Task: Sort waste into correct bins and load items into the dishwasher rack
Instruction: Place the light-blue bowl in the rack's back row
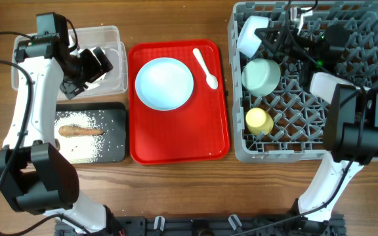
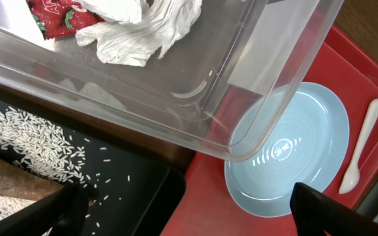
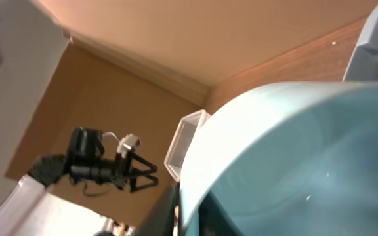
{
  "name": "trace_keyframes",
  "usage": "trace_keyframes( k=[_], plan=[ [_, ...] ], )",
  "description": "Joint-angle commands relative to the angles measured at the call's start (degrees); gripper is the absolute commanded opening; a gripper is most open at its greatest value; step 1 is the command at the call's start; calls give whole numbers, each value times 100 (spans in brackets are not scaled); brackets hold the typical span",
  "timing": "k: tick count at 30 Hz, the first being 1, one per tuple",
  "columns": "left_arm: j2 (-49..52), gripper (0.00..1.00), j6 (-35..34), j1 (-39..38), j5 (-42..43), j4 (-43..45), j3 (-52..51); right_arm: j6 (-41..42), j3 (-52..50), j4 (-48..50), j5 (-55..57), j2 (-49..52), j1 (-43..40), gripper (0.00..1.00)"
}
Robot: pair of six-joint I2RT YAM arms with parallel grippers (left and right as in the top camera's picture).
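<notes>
Once, from overhead only, seeing the dishwasher rack carrying two bowls and the yellow cup, with the right gripper at the far-left bowl. Filling the right wrist view with a pale bowl, leaving those jaws impossible to judge. Peering by the left wrist view into the clear tub, finding tissue and red wrapper, with the jaws of the left gripper spread wide. Catching beside it the black tray strewn with rice, then plate and spoon on the red tray. Resting all on a wooden surface; glimpsing tan walls by the right wrist view.
</notes>
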Motion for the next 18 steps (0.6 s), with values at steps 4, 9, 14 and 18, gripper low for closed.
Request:
trace_keyframes(
  k=[4,9,14,18],
  plan=[
    [-42,100,-70,22,-33,15,-4,872,57,1399,-1169,166,-616,43],
    [-42,100,-70,22,-33,15,-4,2861,61,3558,-1582,166,-1211,45],
    [-42,100,-70,22,-33,15,-4,2857,61,3565,-1882,166,-1274,45],
    [-42,100,-70,22,-33,15,-4,3418,415,3939,-1867,50,-1274,43]
  ],
)
